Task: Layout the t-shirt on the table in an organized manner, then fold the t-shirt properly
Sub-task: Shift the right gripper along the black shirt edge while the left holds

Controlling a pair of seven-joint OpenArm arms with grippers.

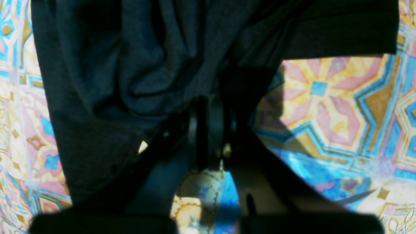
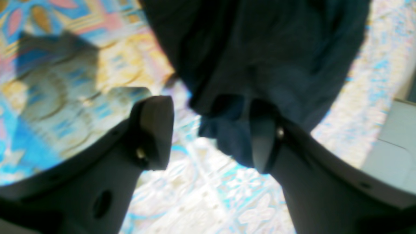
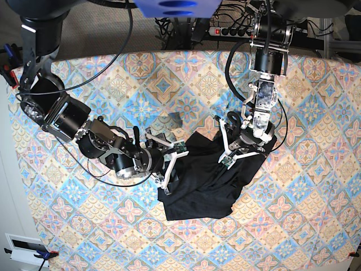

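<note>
Surface: I see the patterned surface [image 3: 293,186] whole only in the base view; both wrist views give me patches of tile around dark cloth.
Shirt: the black shirt [image 3: 206,180] lies bunched and creased near the middle of the surface, between my two arms, its lower edge spread toward the near side.
Right arm: in the base view it reaches in from that view's left to the shirt's left edge.
Left arm: it comes down from the far side onto the shirt's upper right part.
Right jaws [image 2: 208,133]: the right wrist view shows them standing wide apart, a fold of shirt hanging against one finger [image 2: 261,139]; nothing is pinched between them.
Left jaws [image 1: 209,123]: the left wrist view shows them together, clamped on a gathered fold of shirt, cloth draping away above them. The base view hides this grip.
</note>
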